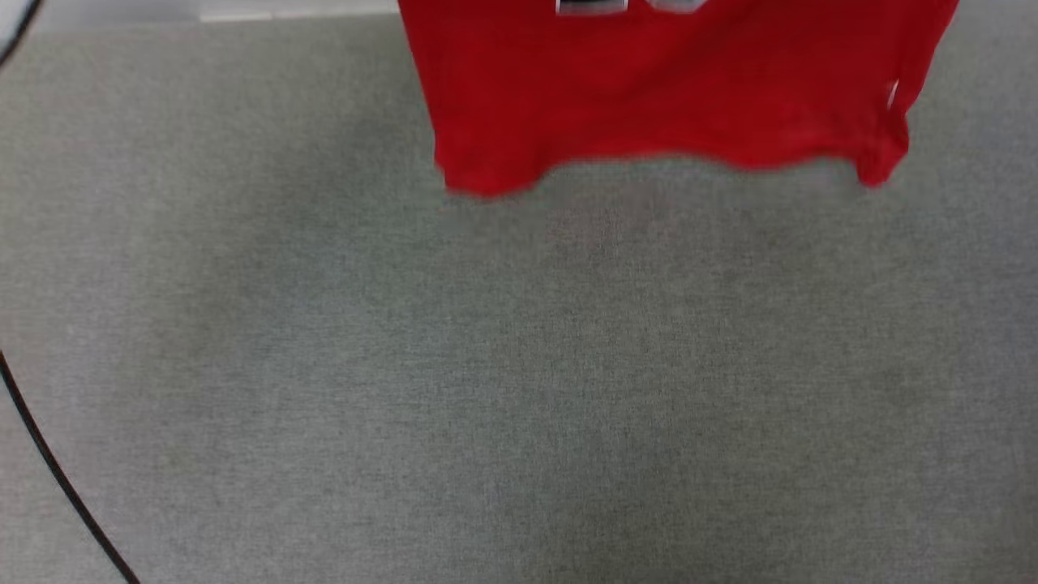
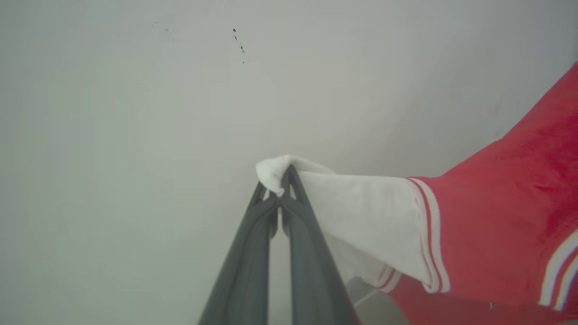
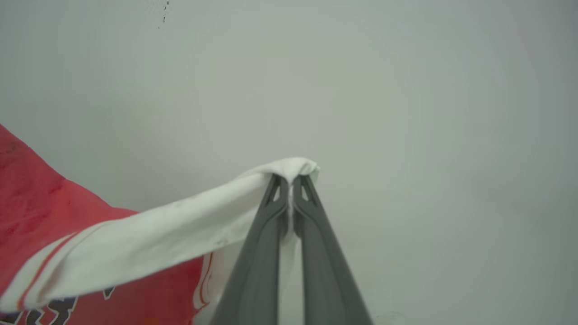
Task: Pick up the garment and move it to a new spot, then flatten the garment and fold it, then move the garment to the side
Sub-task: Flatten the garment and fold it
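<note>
The garment (image 1: pixel 665 89) is a red jersey T-shirt with white short sleeves edged in red-and-white stripe trim. It hangs spread wide by its two sleeves. The tip of one white sleeve is bunched and pinched in the left claw (image 2: pixel 283 180), and the other in the right claw (image 3: pixel 290 183). Its red body drops in soft folds, the wavy hem blurred over the grey surface (image 1: pixel 486 389). Black, white-outlined lettering shows on the side facing the robot.
</note>
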Available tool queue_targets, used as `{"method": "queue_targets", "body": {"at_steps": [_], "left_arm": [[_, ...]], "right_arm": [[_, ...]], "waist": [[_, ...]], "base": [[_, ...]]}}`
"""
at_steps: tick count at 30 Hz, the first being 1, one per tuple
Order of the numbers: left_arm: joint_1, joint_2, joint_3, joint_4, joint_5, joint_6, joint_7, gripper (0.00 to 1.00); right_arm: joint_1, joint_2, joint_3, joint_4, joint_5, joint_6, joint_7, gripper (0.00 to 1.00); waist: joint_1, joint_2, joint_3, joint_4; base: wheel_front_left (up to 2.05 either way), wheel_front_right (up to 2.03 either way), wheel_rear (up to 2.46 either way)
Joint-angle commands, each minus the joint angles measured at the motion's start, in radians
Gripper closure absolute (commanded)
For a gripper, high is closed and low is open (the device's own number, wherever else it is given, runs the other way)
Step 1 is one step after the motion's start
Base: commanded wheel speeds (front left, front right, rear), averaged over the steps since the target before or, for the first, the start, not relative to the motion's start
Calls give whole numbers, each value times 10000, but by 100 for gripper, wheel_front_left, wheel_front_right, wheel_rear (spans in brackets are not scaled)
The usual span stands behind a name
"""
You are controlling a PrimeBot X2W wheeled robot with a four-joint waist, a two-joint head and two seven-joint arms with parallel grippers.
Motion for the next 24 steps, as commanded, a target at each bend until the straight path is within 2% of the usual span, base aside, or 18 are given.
{"method": "queue_targets", "body": {"at_steps": [1, 7, 12, 20, 24], "left_arm": [[-529, -96, 193, 310, 115, -49, -276, 100], [-1492, -335, 466, 1285, 215, -211, -857, 100], [-1385, -297, 435, 1939, 70, -330, -1193, 100], [42, -194, 101, 2524, -397, -451, -1943, 100], [1318, -41, -110, 2464, -722, -463, -2456, 100]], "right_arm": [[-732, 278, 34, 471, -303, -7, -358, 100], [-2401, 961, 304, 1908, -937, -7, -1221, 100], [-2890, 1257, 883, 2888, -1055, -7, -1746, 100], [-2013, 1415, 1800, 4070, -532, -7, -2649, 100], [-940, 1381, 2364, 4383, -75, -7, -3188, 100]], "waist": [[-2, 0, 603, -114], [-2, 0, 895, -84], [-2, 0, 1034, -14], [-2, 0, 948, -20], [-2, 0, 557, -54]], "base": [[0, 0, 0], [0, 0, 0], [0, 0, 0], [0, 0, 0], [0, 0, 0]]}}
